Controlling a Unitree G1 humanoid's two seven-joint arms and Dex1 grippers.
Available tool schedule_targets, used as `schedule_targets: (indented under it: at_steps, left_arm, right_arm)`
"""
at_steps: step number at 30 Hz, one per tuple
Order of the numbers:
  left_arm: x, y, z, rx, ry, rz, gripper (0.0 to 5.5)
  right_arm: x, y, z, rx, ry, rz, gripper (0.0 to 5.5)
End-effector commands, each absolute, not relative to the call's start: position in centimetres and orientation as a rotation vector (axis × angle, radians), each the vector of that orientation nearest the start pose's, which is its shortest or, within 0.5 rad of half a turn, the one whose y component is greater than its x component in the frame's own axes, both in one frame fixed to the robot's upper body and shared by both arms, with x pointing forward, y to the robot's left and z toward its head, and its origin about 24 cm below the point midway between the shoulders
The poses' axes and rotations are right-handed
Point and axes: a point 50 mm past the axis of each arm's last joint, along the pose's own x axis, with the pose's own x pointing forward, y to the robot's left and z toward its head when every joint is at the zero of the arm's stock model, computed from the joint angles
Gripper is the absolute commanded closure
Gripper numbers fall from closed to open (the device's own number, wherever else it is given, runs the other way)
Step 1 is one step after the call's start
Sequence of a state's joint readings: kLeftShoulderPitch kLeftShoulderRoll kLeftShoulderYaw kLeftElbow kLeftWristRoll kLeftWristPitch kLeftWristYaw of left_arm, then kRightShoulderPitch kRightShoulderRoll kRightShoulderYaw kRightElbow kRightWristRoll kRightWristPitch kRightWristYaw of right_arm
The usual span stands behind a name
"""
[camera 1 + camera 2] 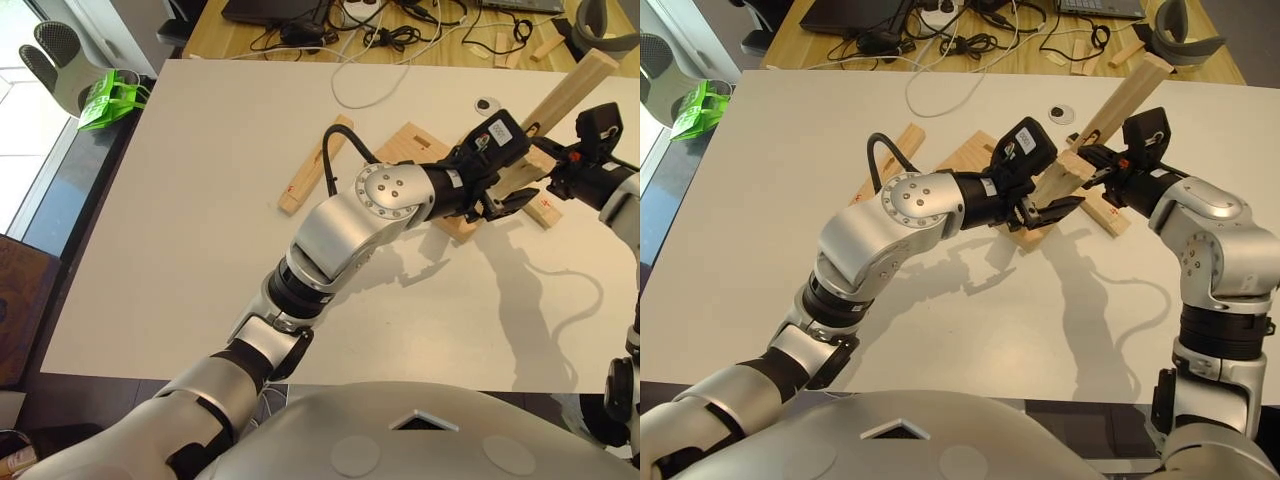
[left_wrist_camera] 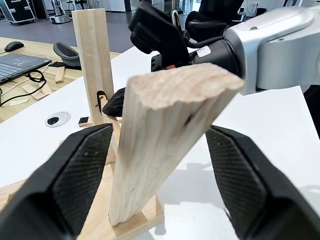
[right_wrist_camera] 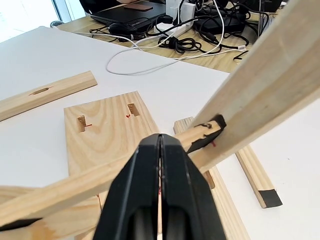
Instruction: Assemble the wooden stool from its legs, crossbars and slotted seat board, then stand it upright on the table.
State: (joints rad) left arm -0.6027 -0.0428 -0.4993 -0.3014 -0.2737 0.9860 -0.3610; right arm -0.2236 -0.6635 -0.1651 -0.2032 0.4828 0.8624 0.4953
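Seat board (image 3: 110,135) flat, tilted leg (image 1: 1120,100), loose crossbar (image 1: 318,163)

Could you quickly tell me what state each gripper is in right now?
Left gripper: open around the short leg.
Right gripper: closed; it holds nothing.

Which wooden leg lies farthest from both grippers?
The slotted leg lying flat left of the seat board; the right gripper is shut beside the tilted leg.

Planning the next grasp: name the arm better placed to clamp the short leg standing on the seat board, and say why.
Left. Its gripper is open, with a pad on either side of the short leg; it likely need only close. The right gripper is shut, against the long tilted leg.
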Motion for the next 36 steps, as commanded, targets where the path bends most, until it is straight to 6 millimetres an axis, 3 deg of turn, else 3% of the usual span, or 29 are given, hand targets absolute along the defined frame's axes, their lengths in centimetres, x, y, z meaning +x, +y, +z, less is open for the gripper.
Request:
schedule_targets:
  at_steps: [1, 5, 11, 13, 19, 22, 24, 25, 28, 31, 33, 36]
  left_arm:
    - [24.5, -3.2, 16.4, 0.16, 0.176, -1.147, 2.11]
    - [24.9, -3.0, 16.6, 0.162, 0.163, -1.138, 2.11]
    - [26.3, -1.4, 18.8, 0.118, 0.077, -1.096, 2.11]
    - [26.5, -0.9, 19.3, 0.115, 0.062, -1.096, 2.11]
    - [26.7, 0.3, 19.6, 0.114, 0.06, -1.084, 2.11]
    - [26.5, 0.1, 19.4, 0.112, 0.067, -1.09, 2.11]
    - [26.4, 0.0, 19.4, 0.11, 0.068, -1.093, 2.11]
    - [26.4, 0.0, 19.4, 0.11, 0.068, -1.092, 2.11]
    - [26.4, 0.0, 19.4, 0.11, 0.07, -1.089, 2.11]
    - [26.4, -0.1, 19.3, 0.106, 0.072, -1.084, 2.11]
    - [26.4, -0.1, 19.2, 0.104, 0.075, -1.08, 2.11]
    - [26.5, -0.1, 19.1, 0.101, 0.078, -1.069, 2.11]
  right_arm:
    - [27.1, -23.8, 11.6, -0.024, 0.353, 0.396, 5.48]
    - [28.2, -23.4, 14.8, -0.003, 0.108, 0.354, 5.48]
    - [30.1, -23.2, 20.1, -0.032, -0.179, 0.253, 5.48]
    - [31.0, -24.0, 22.0, -0.054, -0.245, 0.174, 5.48]
    - [35.2, -27.9, 30.8, -0.055, -0.442, -0.051, 5.48]
    - [36.5, -28.9, 33.4, 0.021, -0.464, -0.119, 5.48]
    - [37.2, -29.3, 33.3, 0.064, -0.422, -0.14, 5.48]
    - [37.9, -29.2, 31.8, 0.084, -0.326, -0.136, 5.48]
    - [38.8, -28.6, 23.6, 0.151, 0.09, -0.103, 5.48]
    - [36.5, -26.7, 15.4, 0.168, 0.452, 0.002, 5.48]
    - [35.2, -25.6, 14.0, 0.12, 0.508, 0.075, 5.48]
    - [35.3, -25.8, 16.0, 0.074, 0.408, 0.053, 5.48]
